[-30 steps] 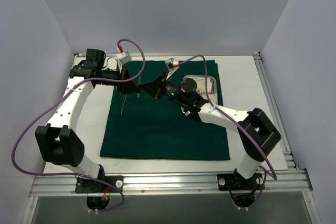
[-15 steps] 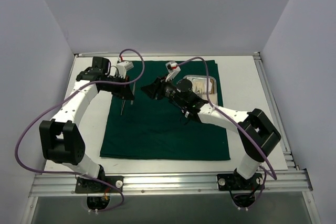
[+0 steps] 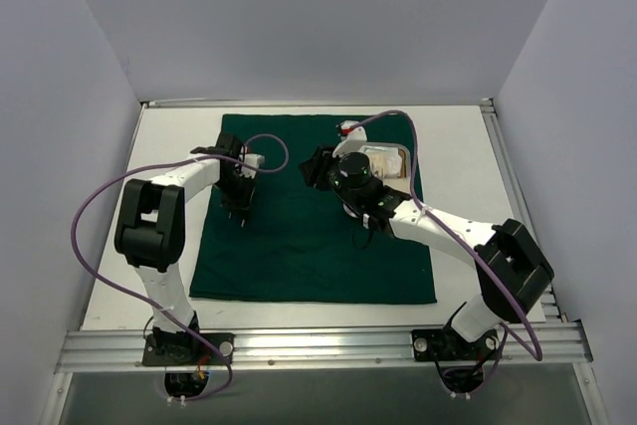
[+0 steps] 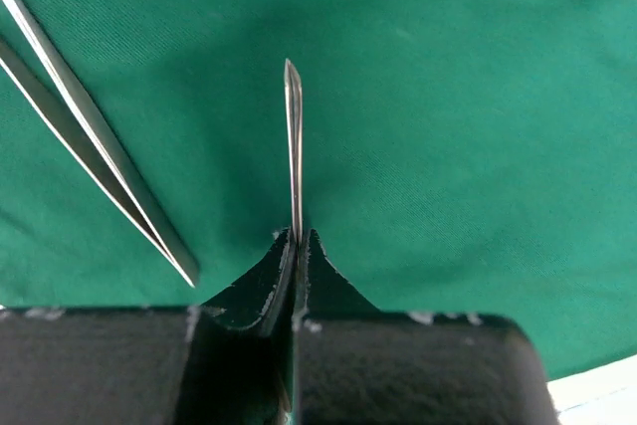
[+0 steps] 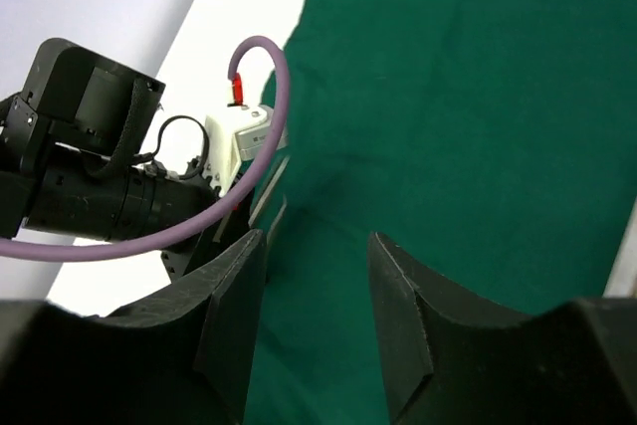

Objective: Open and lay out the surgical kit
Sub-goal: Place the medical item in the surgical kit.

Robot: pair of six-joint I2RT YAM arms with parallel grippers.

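Observation:
The dark green cloth (image 3: 309, 256) of the surgical kit lies spread flat on the white table. My left gripper (image 3: 239, 212) hangs low over the cloth's left part. In the left wrist view that gripper (image 4: 297, 237) is shut on a slim silver instrument (image 4: 294, 146) seen edge-on, pointing away over the cloth (image 4: 478, 97). Silver forceps (image 4: 90, 161) lie on the cloth just left of it. My right gripper (image 3: 312, 168) is over the cloth's far middle; its jaws (image 5: 314, 241) stand open with nothing between them. The pale tray (image 3: 401, 153) sits beside the right wrist, partly hidden.
The cloth (image 5: 478, 97) covers most of the table; bare white table (image 3: 473, 196) runs along its right and left sides. In the right wrist view the left arm (image 5: 90, 176) and its purple cable (image 5: 261, 126) lie close to the left of my open jaws.
The right gripper has opened and drawn back to the right toward the tray. The left gripper, still shut on the instrument, has swung toward the near side over the cloth's left part.

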